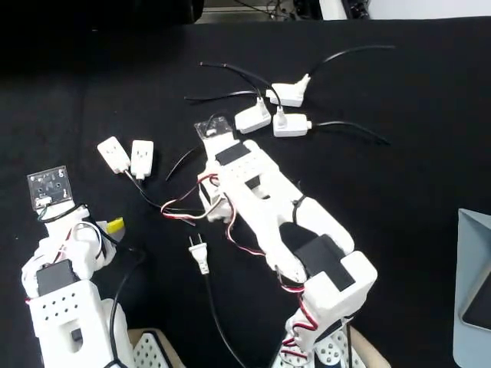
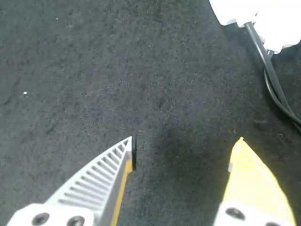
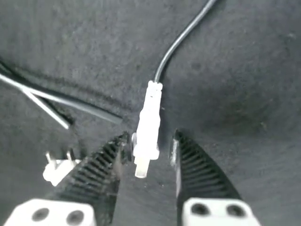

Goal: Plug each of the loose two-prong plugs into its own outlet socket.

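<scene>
Your right gripper (image 3: 150,137) is straddling a white plug (image 3: 146,125) on the black cloth (image 3: 244,70), jaws narrowly apart with a gap showing at one finger. Your left gripper (image 2: 186,140) is hanging wide open over the cloth, near two white outlet sockets (image 2: 235,12).

Five white sockets on the black table, each with a short black cord. Two lie side by side: outer left socket (image 1: 113,153) and inner left socket (image 1: 142,157). Three cluster farther back: back socket (image 1: 288,93), middle socket (image 1: 252,117) and front socket (image 1: 291,124), near one another.

Loose plug (image 1: 199,253): white, two prongs pointing at the sockets, black cord trailing toward the near edge, well apart from every socket.

Slim plug (image 3: 146,136): white, thin black cord, between the fingers of the right gripper (image 3: 150,137) (gap on one side). Small pronged plug (image 3: 56,168) just beside it, half hidden.
</scene>
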